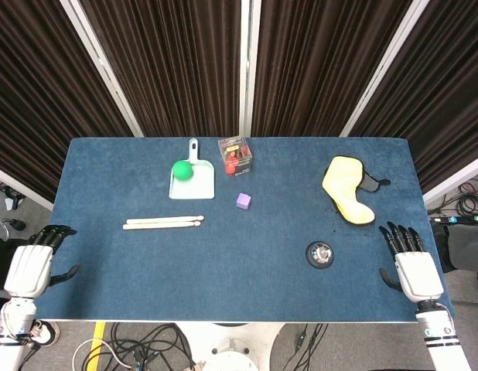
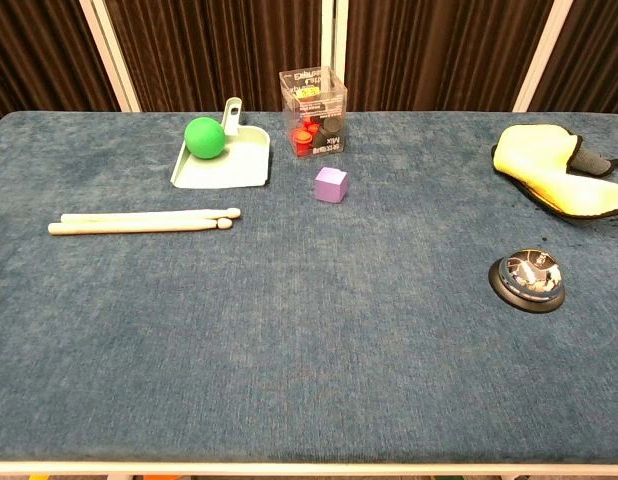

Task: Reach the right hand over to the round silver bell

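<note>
The round silver bell (image 1: 320, 253) on its black base sits on the blue table, front right; the chest view shows the bell (image 2: 528, 276) at the right. My right hand (image 1: 411, 263) hovers at the table's right front edge, fingers spread and holding nothing, a hand's width to the right of the bell. My left hand (image 1: 36, 260) hovers at the left front edge, fingers apart and empty. Neither hand shows in the chest view.
A yellow mitt (image 1: 348, 188) lies behind the bell. A purple cube (image 1: 243, 201), a clear box of small parts (image 1: 235, 155), a pale dustpan (image 1: 194, 179) with a green ball (image 1: 182, 171), and two drumsticks (image 1: 162, 223) occupy the middle and left.
</note>
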Controlling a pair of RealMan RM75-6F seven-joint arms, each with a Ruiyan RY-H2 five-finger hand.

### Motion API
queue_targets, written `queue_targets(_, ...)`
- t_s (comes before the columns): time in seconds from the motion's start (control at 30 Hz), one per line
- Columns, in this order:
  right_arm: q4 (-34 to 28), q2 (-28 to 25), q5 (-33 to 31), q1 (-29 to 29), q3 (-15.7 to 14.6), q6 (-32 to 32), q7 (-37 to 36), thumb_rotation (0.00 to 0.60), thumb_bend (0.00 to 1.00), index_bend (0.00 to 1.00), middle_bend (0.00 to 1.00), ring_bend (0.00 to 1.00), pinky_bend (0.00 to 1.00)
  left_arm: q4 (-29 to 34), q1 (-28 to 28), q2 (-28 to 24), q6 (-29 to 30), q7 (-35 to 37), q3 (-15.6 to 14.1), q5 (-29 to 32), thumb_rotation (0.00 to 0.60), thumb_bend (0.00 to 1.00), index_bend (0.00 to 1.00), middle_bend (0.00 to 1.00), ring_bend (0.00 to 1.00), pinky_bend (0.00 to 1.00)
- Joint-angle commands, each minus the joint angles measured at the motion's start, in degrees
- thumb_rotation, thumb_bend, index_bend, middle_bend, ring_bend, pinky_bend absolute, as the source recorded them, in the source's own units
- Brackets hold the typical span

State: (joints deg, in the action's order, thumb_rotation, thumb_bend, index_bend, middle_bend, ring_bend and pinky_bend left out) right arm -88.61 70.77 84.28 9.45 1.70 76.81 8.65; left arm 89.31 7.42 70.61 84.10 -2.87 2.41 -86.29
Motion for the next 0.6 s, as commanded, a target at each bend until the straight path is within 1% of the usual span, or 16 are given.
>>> queue_targets(0.03, 0.0, -0.1, 0.0, 0.0, 0.0, 0.0, 0.0, 0.6, 0.23, 0.0, 0.0, 0.0, 0.0, -0.2, -0.1, 0.1, 0.2, 0.3, 0.1, 0.1, 0.6, 0.16, 0.28, 0.23, 0.17, 0.32)
queue_targets(0.33, 0.5, 0.1, -0.1, 0.1, 0.1, -0.1, -0.3, 0.6, 0.24, 0.0, 0.0, 0.0, 0.0, -1.1, -0.1, 0.6, 0.3, 0.8, 0.1, 0.1, 0.6, 0.16, 0.28, 0.23, 0.17, 0.32)
queue_targets(0.37, 0.5, 0.1, -0.1, 0.1, 0.1, -0.1, -0.4, 0.6, 0.27, 0.0, 0.0, 0.0, 0.0, -1.1, -0.1, 0.6, 0.3, 0.8, 0.2, 0.2, 0.6, 0.16, 0.28, 0.23, 0.17, 0.32)
queue_targets(0.43, 0.5, 0.1, -0.1, 0.1, 0.1, 0.0, -0.2, 0.6, 0.41, 0.0, 0.0, 0.0, 0.0, -1.1, 0.0, 0.6, 0.2, 0.8, 0.3, 0.2, 0.6, 0.16, 0.28, 0.23, 0.17, 0.32)
queue_targets(0.5, 0.4, 0.1, -0.1, 0.1, 0.1, 0.0, -0.1, 0.6, 0.67, 0.0, 0.0, 0.0, 0.0, -0.9, 0.1, 0.6, 0.0, 0.7, 0.4, 0.4, 0.6, 0.16, 0.28, 0.23, 0.17, 0.32)
queue_targets(0.53, 0.2, 0.0, 0.0, 0.1, 0.1, 0.0, -0.1, 0.6, 0.76, 0.0, 0.0, 0.0, 0.0, -0.8, 0.1, 0.6, -0.1, 0.7, 0.3, 0.3, 0.6, 0.16, 0.28, 0.23, 0.17, 0.32)
queue_targets(0.57, 0.0, -0.1, 0.2, 0.1, 0.1, 0.2, -0.1, 0.6, 0.88, 0.0, 0.0, 0.0, 0.0, -0.7, 0.2, 0.4, -0.1, 0.7, 0.3, 0.3, 0.6, 0.16, 0.29, 0.23, 0.17, 0.32)
queue_targets(0.6, -0.1, -0.1, 0.4, 0.1, 0.1, 0.3, -0.1, 0.6, 0.94, 0.0, 0.0, 0.0, 0.0, -0.7, 0.3, 0.4, -0.1, 0.7, 0.4, 0.2, 0.6, 0.16, 0.29, 0.23, 0.17, 0.32)
